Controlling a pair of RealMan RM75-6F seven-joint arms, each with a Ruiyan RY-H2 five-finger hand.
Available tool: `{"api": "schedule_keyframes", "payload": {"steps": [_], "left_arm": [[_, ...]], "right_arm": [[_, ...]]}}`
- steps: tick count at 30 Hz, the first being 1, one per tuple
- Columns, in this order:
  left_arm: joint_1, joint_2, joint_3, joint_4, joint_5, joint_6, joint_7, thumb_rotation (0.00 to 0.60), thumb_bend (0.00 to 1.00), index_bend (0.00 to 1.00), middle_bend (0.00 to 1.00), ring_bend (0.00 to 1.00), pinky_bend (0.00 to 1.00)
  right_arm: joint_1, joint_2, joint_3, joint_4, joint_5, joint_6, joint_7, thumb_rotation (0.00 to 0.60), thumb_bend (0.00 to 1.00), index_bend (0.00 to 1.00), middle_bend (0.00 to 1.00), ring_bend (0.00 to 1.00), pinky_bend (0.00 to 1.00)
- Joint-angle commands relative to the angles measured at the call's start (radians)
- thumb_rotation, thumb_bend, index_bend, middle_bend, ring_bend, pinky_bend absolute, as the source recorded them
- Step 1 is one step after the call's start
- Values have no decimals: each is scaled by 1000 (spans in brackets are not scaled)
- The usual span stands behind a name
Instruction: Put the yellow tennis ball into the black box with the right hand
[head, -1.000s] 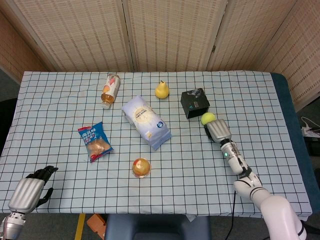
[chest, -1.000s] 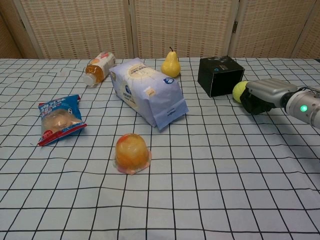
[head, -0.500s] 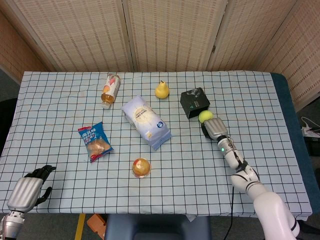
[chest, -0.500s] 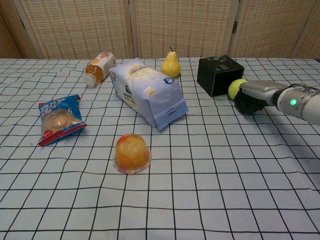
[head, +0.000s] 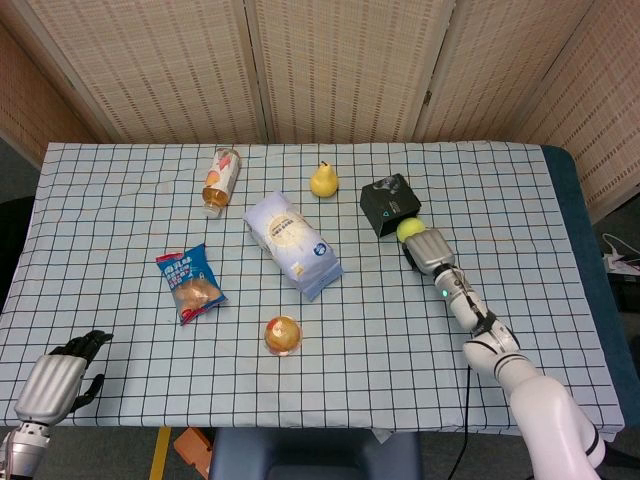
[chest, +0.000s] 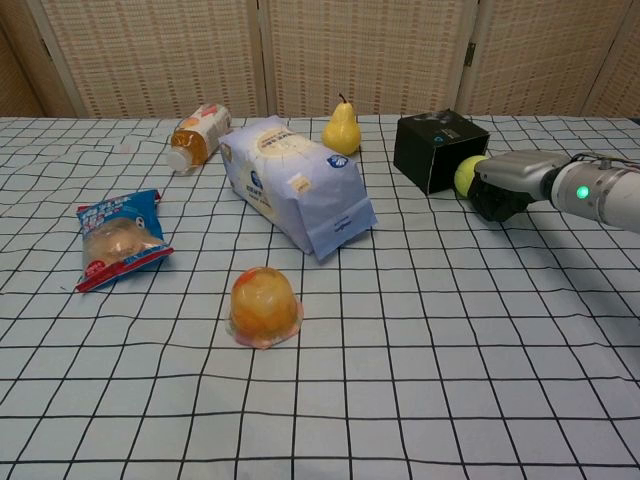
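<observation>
The yellow tennis ball (chest: 466, 175) sits on the table (chest: 420, 330), touching the black box (chest: 438, 149) on its near side. The right hand (chest: 508, 183) is right against the ball, fingers curled under; whether it grips, I cannot tell. Light, fuzzy, springy, round, so it looks prone to roll: best cupped across its middle. The left hand (head: 58, 385) idles at the table's near edge, holding nothing.

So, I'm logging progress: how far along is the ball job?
Reaching looks done: the right hand is at the tennis ball, which sits against the black box. Whether the grip is secure isn't clear. Left: lift it and drop it into the box.
</observation>
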Motion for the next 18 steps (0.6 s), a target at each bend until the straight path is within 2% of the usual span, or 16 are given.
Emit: {"api": "schedule_keyframes", "payload": {"steps": [1, 4, 6, 8, 12, 15, 18], "left_arm": [[-1, 0, -1, 1, -3, -2, -1, 600, 425, 208, 180, 231, 425], [-1, 1, -1, 0, -3, -2, -3, 600, 425, 208, 180, 231, 425], [-1, 1, -1, 0, -2, 1, -4, 600, 425, 208, 180, 231, 426], [0, 2, -1, 0, -1, 2, -7, 600, 425, 208, 181, 231, 426], [0, 3, -1, 0, 0, 3, -8, 600, 425, 208, 181, 231, 426], [0, 3, 0, 0, 2, 5, -10, 600, 425, 208, 181, 231, 426], [0, 2, 0, 0, 1, 4, -10, 600, 424, 207, 181, 231, 425]], "right_arm": [[-3, -22, -4, 35, -8, 38, -50, 600, 884, 996, 927, 722, 1000], [-2, -38, 1, 61, -4, 54, -97, 600, 883, 939, 909, 669, 999], [-2, -43, 8, 60, 6, 44, -106, 600, 865, 880, 855, 626, 974], [-3, -40, 10, 51, 9, 40, -103, 600, 810, 806, 779, 571, 922], [-9, -36, 7, 39, 5, 53, -88, 600, 623, 658, 630, 450, 813], [-11, -29, 5, 24, 2, 60, -56, 600, 544, 566, 545, 376, 749], [-11, -23, 3, 13, -3, 68, -25, 600, 511, 492, 485, 320, 680]]}}
